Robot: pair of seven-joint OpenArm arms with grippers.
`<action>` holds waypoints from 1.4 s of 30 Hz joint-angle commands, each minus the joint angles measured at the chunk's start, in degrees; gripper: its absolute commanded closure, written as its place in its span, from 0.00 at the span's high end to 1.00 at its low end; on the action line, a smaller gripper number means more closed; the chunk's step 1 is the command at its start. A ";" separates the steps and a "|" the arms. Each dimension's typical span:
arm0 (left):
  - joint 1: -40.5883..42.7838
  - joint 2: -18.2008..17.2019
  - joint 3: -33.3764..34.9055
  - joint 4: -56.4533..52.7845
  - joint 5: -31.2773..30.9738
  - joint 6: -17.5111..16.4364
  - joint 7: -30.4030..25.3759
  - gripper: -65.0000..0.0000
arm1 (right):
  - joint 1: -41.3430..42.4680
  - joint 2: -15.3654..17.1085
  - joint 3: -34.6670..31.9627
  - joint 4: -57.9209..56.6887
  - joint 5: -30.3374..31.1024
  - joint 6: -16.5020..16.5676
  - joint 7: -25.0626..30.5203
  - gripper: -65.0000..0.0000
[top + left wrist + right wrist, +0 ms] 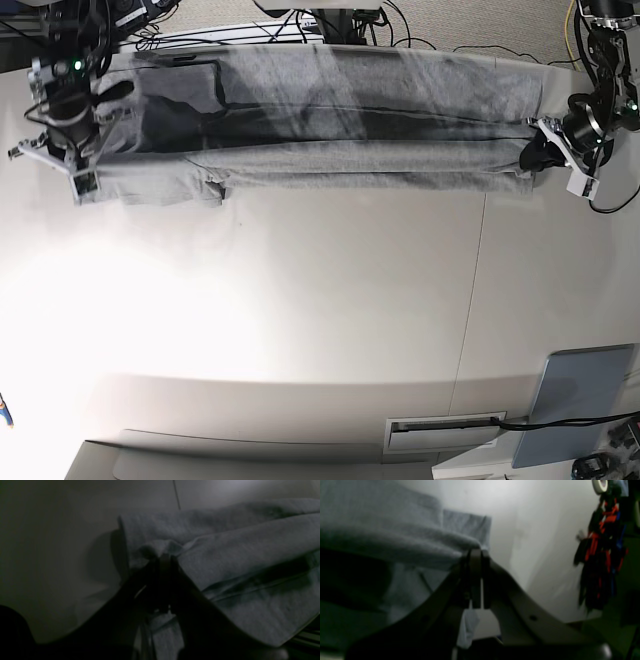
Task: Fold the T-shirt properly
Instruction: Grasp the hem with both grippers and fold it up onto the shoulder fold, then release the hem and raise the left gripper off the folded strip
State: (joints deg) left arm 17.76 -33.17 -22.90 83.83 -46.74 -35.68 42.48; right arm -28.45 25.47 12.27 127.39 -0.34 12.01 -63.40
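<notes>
The heather-grey T-shirt (330,150) is stretched in a long folded band along the far edge of the white table (300,320). At the band's right end in the base view, my left gripper (533,155) is shut on it. Its dark fingers pinch a bunched fold of T-shirt (237,550) in the left wrist view, where the left gripper (165,556) points into the cloth. My right gripper (82,160) holds the band's left end. In the right wrist view the right gripper (476,551) is shut on a rolled edge of T-shirt (382,535). No lettering shows.
Cables (420,40) and arm bases run behind the shirt along the table's far edge. A grey flat pad (580,400) lies at the near right corner. A table seam (470,300) runs front to back. A red, black and blue cable bundle (602,555) hangs at the right.
</notes>
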 commanded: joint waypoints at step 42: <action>2.21 -3.85 -0.66 5.73 0.00 1.25 6.01 0.00 | -9.05 -4.04 0.59 3.85 -2.71 -2.54 -5.92 0.00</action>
State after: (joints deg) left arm 20.27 -35.59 -22.90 88.60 -46.09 -34.44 49.12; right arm -37.30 20.80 12.34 130.26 -1.85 9.87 -69.65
